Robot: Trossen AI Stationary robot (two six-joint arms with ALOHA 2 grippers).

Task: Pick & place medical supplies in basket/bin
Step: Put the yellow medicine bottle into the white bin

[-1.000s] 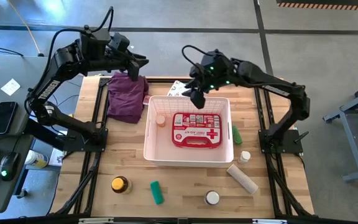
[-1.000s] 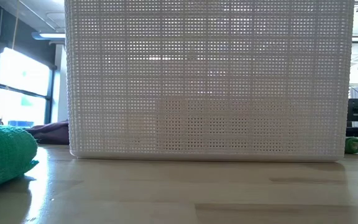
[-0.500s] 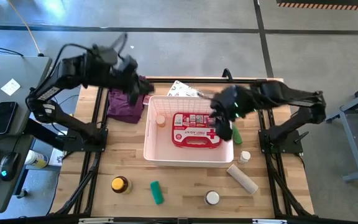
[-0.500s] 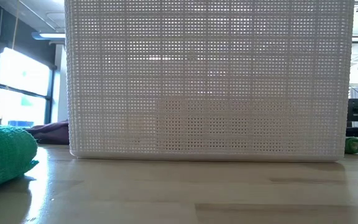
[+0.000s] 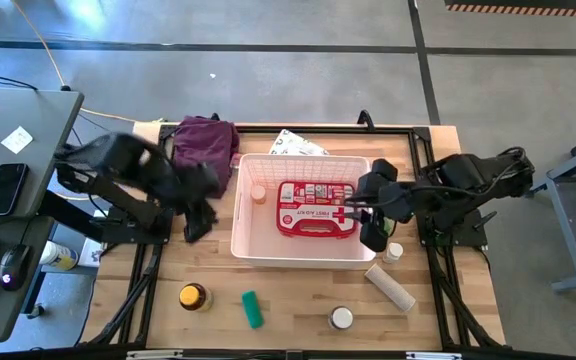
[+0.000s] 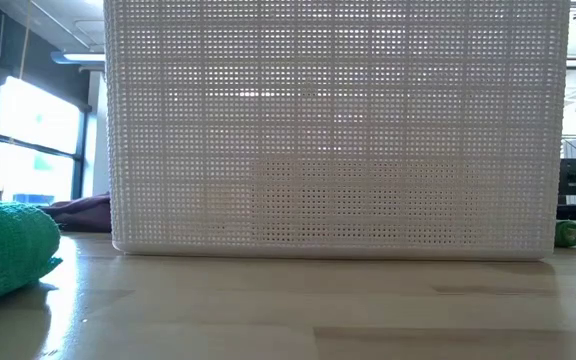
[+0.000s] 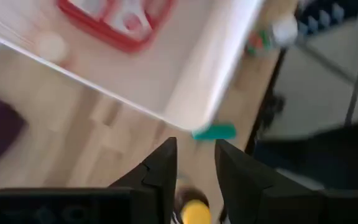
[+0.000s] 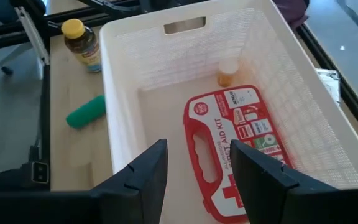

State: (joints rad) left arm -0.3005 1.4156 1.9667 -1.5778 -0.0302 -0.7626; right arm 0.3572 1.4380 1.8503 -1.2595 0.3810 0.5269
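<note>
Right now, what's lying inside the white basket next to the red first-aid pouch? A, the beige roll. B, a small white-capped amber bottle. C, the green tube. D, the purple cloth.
B: a small white-capped amber bottle lies in the white basket beside the red first-aid pouch, while the green tube, beige roll and purple cloth are outside it on the table.

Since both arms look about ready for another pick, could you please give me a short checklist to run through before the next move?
1. White basket upright on the table: ok.
2. Red first-aid kit and small amber bottle inside the basket: ok.
3. Left gripper open and empty: ok.
4. Right gripper open and empty, above the basket's right edge: ok.
5. Amber bottle, green tube, beige roll free to grasp: ok.
6. All supplies in the basket: not ok.
</note>
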